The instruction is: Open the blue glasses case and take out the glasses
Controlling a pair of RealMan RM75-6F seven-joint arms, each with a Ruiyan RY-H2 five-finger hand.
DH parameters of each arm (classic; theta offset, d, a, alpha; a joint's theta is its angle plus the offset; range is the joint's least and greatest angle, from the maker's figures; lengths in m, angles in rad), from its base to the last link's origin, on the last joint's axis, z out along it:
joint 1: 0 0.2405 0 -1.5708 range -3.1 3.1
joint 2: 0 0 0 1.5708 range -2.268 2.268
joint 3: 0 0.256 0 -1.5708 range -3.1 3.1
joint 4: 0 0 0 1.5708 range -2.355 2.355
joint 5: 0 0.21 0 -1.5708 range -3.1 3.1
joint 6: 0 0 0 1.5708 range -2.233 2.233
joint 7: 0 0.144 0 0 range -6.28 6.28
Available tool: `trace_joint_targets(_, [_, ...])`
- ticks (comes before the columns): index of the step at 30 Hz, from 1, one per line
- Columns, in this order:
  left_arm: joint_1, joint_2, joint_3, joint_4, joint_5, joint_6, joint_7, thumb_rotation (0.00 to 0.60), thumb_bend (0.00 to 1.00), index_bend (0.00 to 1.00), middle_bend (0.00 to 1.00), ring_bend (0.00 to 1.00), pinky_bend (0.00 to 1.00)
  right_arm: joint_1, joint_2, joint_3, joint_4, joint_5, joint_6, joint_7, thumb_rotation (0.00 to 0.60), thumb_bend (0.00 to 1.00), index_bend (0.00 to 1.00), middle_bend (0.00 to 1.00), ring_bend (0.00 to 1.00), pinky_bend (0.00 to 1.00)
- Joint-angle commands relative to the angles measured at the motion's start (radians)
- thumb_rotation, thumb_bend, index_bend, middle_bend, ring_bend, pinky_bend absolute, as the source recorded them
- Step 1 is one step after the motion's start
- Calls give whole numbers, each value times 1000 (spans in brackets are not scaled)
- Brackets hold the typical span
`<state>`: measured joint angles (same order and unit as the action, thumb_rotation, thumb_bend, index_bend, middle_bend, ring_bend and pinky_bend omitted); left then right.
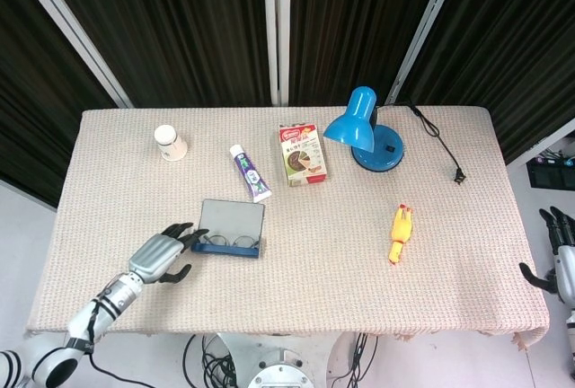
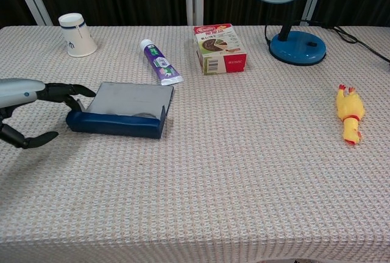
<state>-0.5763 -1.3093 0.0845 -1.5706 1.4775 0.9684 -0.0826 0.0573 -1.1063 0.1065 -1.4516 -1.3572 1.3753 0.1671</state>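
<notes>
1. Left hand hangs empty, fingers spread, at the case's left end; right hand idles off-table, fingers apart.
2. Blue case lies open; reach in low.
3. Glasses inside: pinch the frame, lift straight.

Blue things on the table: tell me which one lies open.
The blue glasses case, by the left hand, lies open, lid flat back, glasses showing inside. The blue desk lamp stands at the far side by the snack box.
</notes>
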Motion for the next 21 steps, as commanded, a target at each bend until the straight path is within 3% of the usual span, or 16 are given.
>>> trace_joint_targets(1, [16, 23, 8, -32, -3, 10, 19, 600, 478, 55, 305, 7, 143, -1, -1, 1, 3, -2, 3, 3, 600, 176, 0, 0, 0, 0])
trace_joint_targets(15, [46, 69, 43, -159, 28, 13, 98, 600, 478, 55, 370, 41, 165, -5, -3, -5, 12, -24, 17, 26, 600, 176, 0, 0, 0, 0])
trace_joint_targets(21, [38, 75, 13, -189, 36, 28, 111, 600, 478, 56, 343, 51, 171, -10, 1, -3, 13, -25, 28, 34, 600, 176, 0, 0, 0, 0])
